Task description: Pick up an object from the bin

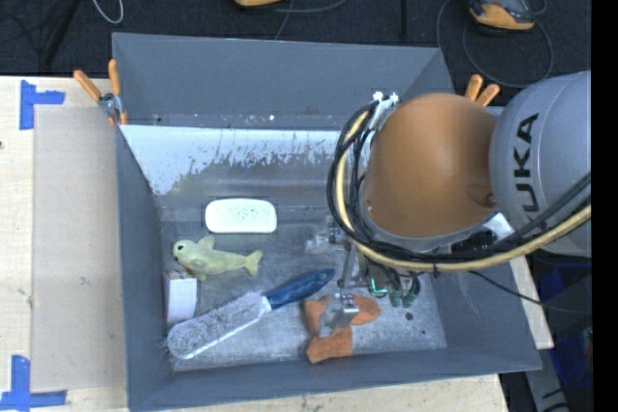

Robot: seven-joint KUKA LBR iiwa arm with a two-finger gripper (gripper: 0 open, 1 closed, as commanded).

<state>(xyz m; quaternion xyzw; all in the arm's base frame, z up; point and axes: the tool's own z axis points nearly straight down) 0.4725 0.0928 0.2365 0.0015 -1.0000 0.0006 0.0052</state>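
at the left of the bin (290,111) floor sat a small white block (181,297), a yellow toy fish (214,258) and a white bar of soap (240,216). the brush (246,312) lay slantwise, bristles low at the left, blue handle rising rightward toward the gripper (340,307). directly beneath the gripper, at the floor's lower right, lay a crumpled orange piece (328,347). whether the gripper was open or closed, i couldn't tell. i'd judge the coming move as straight down.

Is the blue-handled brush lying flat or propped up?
Lying flat: the blue-handled, clear-headed brush rests lengthwise on the grey bin floor.
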